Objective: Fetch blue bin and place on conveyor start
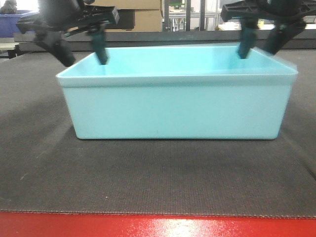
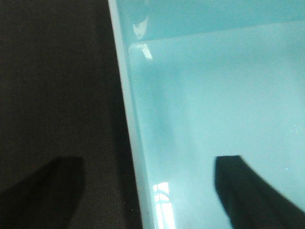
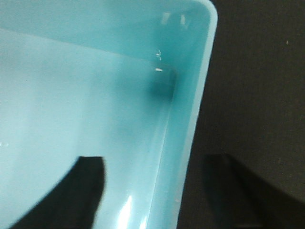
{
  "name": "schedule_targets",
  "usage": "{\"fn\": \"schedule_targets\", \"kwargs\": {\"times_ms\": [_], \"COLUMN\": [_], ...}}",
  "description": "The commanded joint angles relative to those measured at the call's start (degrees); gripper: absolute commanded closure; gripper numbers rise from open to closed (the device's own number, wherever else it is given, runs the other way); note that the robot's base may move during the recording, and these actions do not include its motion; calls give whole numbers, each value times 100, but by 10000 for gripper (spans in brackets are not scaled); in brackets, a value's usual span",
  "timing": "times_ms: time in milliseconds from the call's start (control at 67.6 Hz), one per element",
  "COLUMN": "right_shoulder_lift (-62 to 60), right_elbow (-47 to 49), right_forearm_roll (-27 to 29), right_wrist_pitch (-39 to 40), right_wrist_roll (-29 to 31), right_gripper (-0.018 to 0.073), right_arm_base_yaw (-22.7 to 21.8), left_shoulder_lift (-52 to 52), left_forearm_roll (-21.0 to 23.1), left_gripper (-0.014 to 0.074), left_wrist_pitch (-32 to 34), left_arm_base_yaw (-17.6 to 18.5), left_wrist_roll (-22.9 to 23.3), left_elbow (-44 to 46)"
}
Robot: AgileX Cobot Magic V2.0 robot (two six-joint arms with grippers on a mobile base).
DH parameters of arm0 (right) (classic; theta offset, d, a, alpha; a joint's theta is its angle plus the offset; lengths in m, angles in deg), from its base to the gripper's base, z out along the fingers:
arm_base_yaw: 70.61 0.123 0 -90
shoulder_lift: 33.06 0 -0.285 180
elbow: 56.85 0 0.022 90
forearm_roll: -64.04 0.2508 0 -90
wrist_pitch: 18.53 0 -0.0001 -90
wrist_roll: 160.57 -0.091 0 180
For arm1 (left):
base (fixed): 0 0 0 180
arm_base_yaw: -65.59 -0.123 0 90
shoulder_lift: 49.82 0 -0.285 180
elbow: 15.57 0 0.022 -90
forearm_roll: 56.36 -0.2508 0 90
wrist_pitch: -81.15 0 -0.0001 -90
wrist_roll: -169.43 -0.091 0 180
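The blue bin (image 1: 175, 106) stands upright and empty on the dark grey conveyor belt (image 1: 148, 177), behind its glossy red front edge (image 1: 158, 226). My left gripper (image 1: 85, 60) is open and straddles the bin's left wall, one finger inside and one outside. In the left wrist view the gripper (image 2: 147, 164) spans the bin's rim (image 2: 125, 95) with wide gaps on both sides. My right gripper (image 1: 257, 52) is open and straddles the right wall in the same way. The right wrist view shows this gripper (image 3: 157, 162) over the bin's rim (image 3: 198, 105).
Cardboard boxes (image 1: 143, 17) and a metal frame (image 1: 192, 15) stand behind the belt. A dark blue crate (image 1: 12, 22) is at the far left back. Belt surface shows beside the bin in both wrist views (image 2: 57, 86) (image 3: 257, 86).
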Motion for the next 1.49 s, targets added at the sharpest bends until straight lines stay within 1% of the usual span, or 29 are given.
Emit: {"fn": "schedule_targets", "kwargs": {"times_ms": [0,30,118,266,311,385,473,503,518,533,547,592,607,636,710,814,888,977,1095,1243,1346,1420,1480], "right_shoulder_lift": [-95,-107,-229,-618,-781,-1063,-1404,-1513,-1594,-1646,-1698,-1850,-1901,-1997,-2286,-2665,-2941,-3332,-3822,-4555,-5280,-5807,-6207], "right_elbow": [15,30,88,132,132,132,132,119,118,105,104,34,5,-64,-370,-961,-1454,-2180,-3025,-3934,-4480,-4823,-5059], "right_forearm_roll": [-80,-93,-178,-179,-179,-179,-179,-179,-179,-179,-179,-179,-179,-179,-179,-179,-179,-169,-144,-144,-144,-144,-144], "right_wrist_pitch": [103,77,-12,-55,-55,-59,-98,-106,-106,-121,-121,-121,-121,-121,-87,163,475,880,1400,1972,2402,2659,2890], "right_wrist_roll": [60,60,60,60,60,60,60,60,60,60,60,60,60,60,60,60,60,60,60,60,60,60,60], "right_gripper": [-7,-18,4,81,136,244,412,473,503,548,577,647,685,729,720,721,721,721,721,721,721,721,721], "right_arm_base_yaw": [1,1,1,1,1,-25,-147,-202,-232,-264,-297,-407,-445,-529,-816,-1022,-1031,-1031,-1031,-1020,-959,-935,-914], "left_shoulder_lift": [-65,-90,-223,-669,-848,-1185,-1563,-1687,-1754,-1847,-1879,-2073,-2173,-2307,-2692,-3247,-3664,-4167,-4882,-5780,-6544,-7026,-7426], "left_forearm_roll": [60,74,74,74,55,-130,-298,-330,-345,-347,-362,-366,-366,-366,-366,-366,-366,-391,-549,-637,-639,-639,-639], "left_gripper": [-15,15,81,201,252,356,500,564,577,614,626,710,706,707,707,707,707,707,707,707,707,707,707], "left_wrist_pitch": [80,80,27,-47,-74,-134,-143,-143,-125,-93,-92,-8,21,94,313,641,921,1297,1875,2686,3238,3463,3515], "left_arm_base_yaw": [22,22,22,22,7,-3,-71,-117,-117,-171,-198,-302,-345,-433,-747,-1161,-1404,-1577,-1605,-1605,-1605,-1605,-1605], "left_wrist_roll": [-4,-4,-4,-4,-4,-4,-4,-4,-4,-4,-4,-4,-4,-4,-4,-4,-4,-4,-4,-4,-4,-4,-4], "left_elbow": [50,50,50,50,50,50,3,-32,-35,-77,-103,-202,-243,-341,-728,-1363,-1917,-2568,-3542,-4664,-5399,-5767,-6026]}}
